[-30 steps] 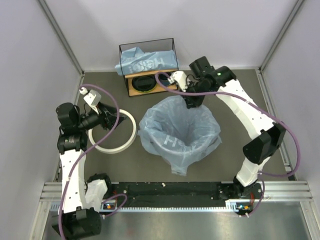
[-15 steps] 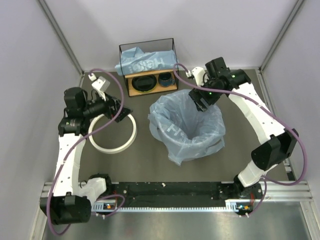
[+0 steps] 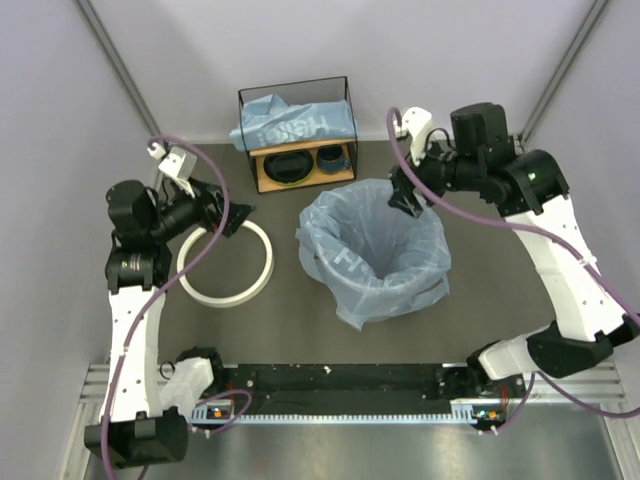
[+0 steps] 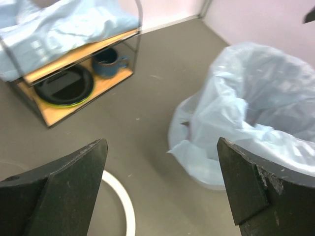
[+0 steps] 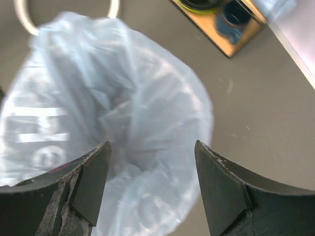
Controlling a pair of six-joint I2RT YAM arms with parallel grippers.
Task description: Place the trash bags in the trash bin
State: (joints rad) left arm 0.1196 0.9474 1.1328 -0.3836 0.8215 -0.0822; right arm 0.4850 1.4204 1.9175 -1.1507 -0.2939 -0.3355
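Observation:
A light-blue trash bag (image 3: 375, 255) with white lettering lines the trash bin at the table's middle and hangs over its rim. The bin shows only as a pale band at the foot (image 4: 211, 184). A second blue trash bag (image 3: 295, 125) lies on top of the shelf at the back. The bin's white ring (image 3: 225, 262) lies flat on the table to the left. My right gripper (image 3: 405, 196) hangs open just above the bag's back-right rim (image 5: 113, 113), holding nothing. My left gripper (image 3: 228, 213) is wide open over the ring's far edge, also with nothing in it.
A black-wire wooden shelf (image 3: 300, 165) at the back holds a dark bowl (image 3: 287, 167) and a blue cup (image 3: 331, 157). Grey walls close in the left, back and right sides. The arm bases sit on a rail along the near edge.
My right gripper has let go of the bag's rim, opened and pulled up and back to the right. The lined bin shifted slightly right. My left gripper opened fully and drew back a little.

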